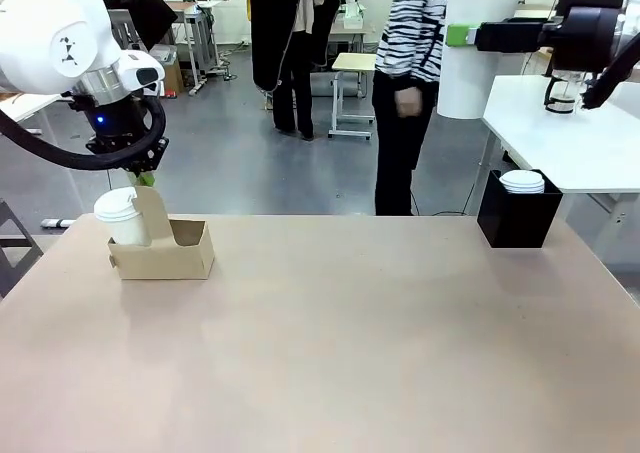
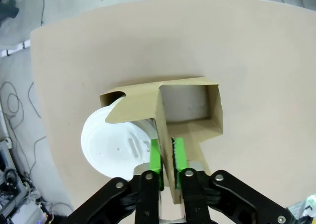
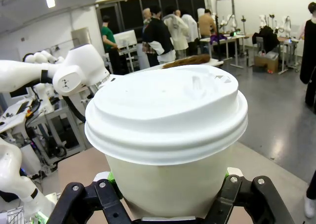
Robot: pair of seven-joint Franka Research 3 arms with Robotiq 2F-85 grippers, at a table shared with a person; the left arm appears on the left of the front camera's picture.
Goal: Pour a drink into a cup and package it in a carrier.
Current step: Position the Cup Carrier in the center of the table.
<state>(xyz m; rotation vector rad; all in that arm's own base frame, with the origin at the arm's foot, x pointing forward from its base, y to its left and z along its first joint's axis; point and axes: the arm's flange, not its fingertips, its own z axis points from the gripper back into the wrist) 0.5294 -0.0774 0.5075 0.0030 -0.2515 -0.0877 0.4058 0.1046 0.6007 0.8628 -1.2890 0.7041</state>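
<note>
A brown cardboard carrier (image 1: 175,253) sits at the table's far left, with a lidded white cup (image 1: 120,213) in its left compartment. My left gripper (image 1: 147,178) is shut on the carrier's upright handle (image 2: 165,120); the green pads (image 2: 155,157) press it from both sides. From above, the lid (image 2: 116,145) shows beside the empty compartment (image 2: 190,103). My right gripper (image 1: 462,35) is raised at the upper right, shut on a second lidded white cup (image 3: 168,120). A glass jar (image 1: 562,93) stands on the white side table; its contents are unclear.
A black box (image 1: 518,218) with white lids (image 1: 522,181) on top stands at the table's far right edge. A person in a striped top (image 1: 410,63) stands beyond the far side. The white side table (image 1: 580,143) is at the right.
</note>
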